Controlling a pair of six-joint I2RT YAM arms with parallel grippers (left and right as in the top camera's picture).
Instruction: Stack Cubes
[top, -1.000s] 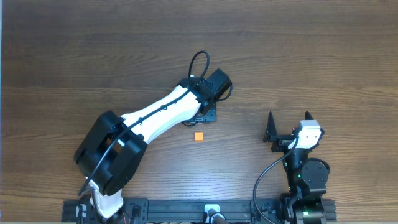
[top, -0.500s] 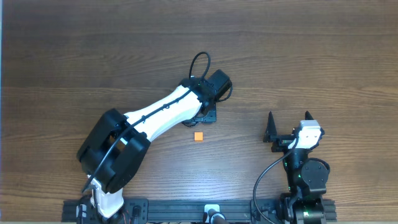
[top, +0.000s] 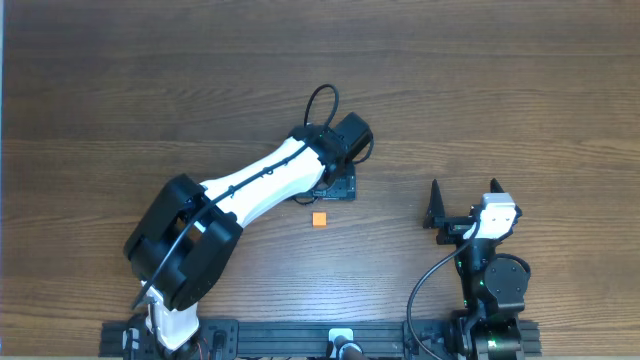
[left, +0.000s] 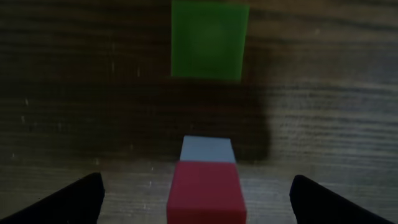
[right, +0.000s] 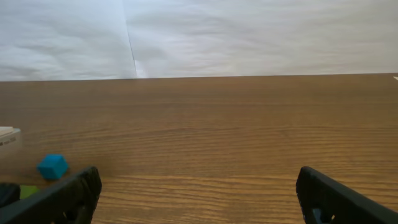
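Observation:
My left gripper (left: 205, 202) is open, its fingers wide apart on either side of a red cube (left: 206, 193). A light blue cube (left: 208, 149) shows just beyond the red one; I cannot tell whether the red cube rests on it. A green cube (left: 209, 39) lies farther out on the wood. In the top view the left gripper (top: 335, 187) covers these cubes, and a small orange cube (top: 319, 220) sits just below it. My right gripper (top: 465, 205) stands open near its base with nothing between its fingers. Its wrist view catches the blue cube (right: 53, 166) far off.
The dark wooden table (top: 500, 90) stretches bare around the cubes. A white backdrop (right: 249, 37) rises behind the table's far edge. The left arm's black cable (top: 322, 100) loops above its wrist.
The left gripper has barely moved in the top view. The orange cube and the right arm have not moved.

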